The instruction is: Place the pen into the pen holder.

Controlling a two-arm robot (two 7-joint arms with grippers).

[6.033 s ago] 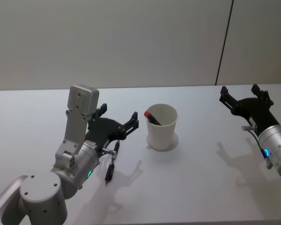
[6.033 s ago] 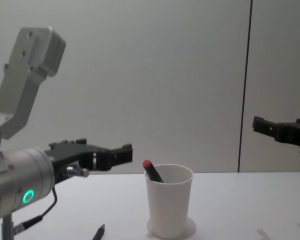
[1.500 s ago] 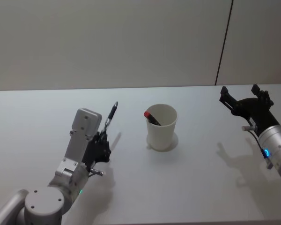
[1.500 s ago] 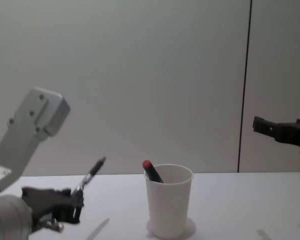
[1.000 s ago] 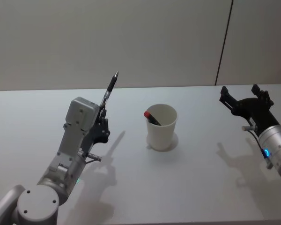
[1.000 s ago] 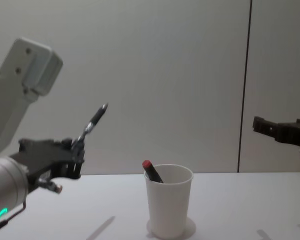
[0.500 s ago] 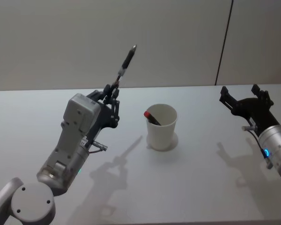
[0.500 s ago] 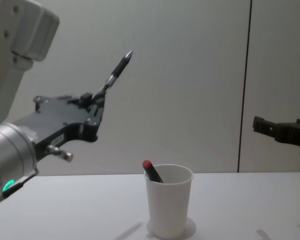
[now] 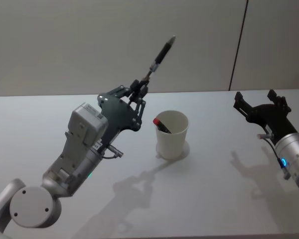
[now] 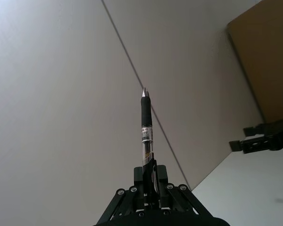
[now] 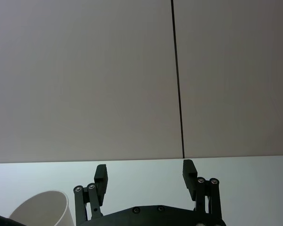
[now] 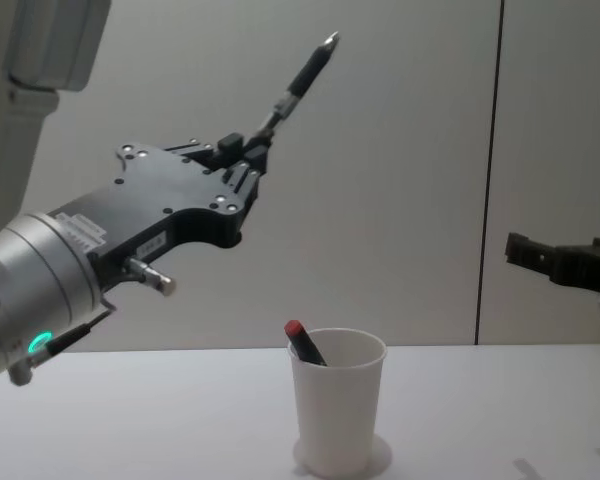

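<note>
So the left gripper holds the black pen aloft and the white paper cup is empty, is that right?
Not quite: the chest view shows a red-capped pen leaning inside the white paper cup. The left gripper does hold the black pen aloft.

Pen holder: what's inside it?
One dark, red-tipped pen leans inside the pen holder, red end above the rim. Its lower part and the cup floor are hidden by the wall. The left gripper holds the other pen aloft, outside.

Matt paper pen holder [image 9: 173,140], smooth table [image 9: 214,199]
</note>
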